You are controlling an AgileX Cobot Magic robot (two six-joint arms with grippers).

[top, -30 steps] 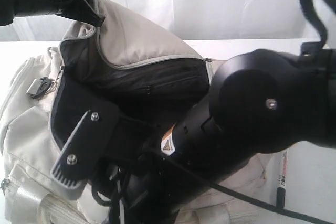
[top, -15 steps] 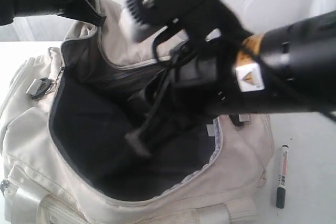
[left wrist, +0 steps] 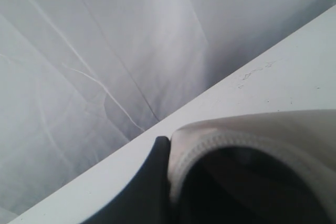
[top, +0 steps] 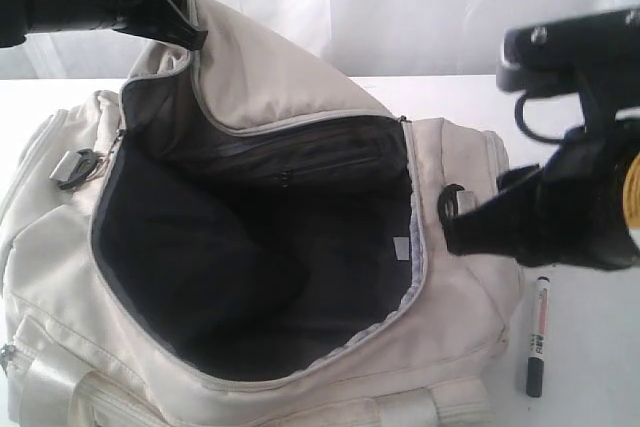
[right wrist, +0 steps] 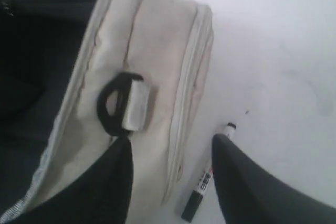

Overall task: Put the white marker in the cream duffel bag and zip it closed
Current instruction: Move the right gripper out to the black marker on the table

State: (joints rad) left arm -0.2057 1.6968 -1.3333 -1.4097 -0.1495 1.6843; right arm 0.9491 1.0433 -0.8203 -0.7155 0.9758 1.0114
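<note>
The left gripper (top: 178, 32) pinches the cream duffel bag (top: 60, 247) open by its flap (mouth gaping). The right gripper (right wrist: 170, 148), spread wide and empty, hovers over the white marker (top: 537, 332), which lies just beside the bag's end. Pickup seems to be the step in hand, and it calls for a descent straddling the barrel.

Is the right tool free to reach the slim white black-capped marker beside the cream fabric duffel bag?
Likely yes: the marker lies uncovered on the table below the open right tool; the bag sits close alongside.
</note>
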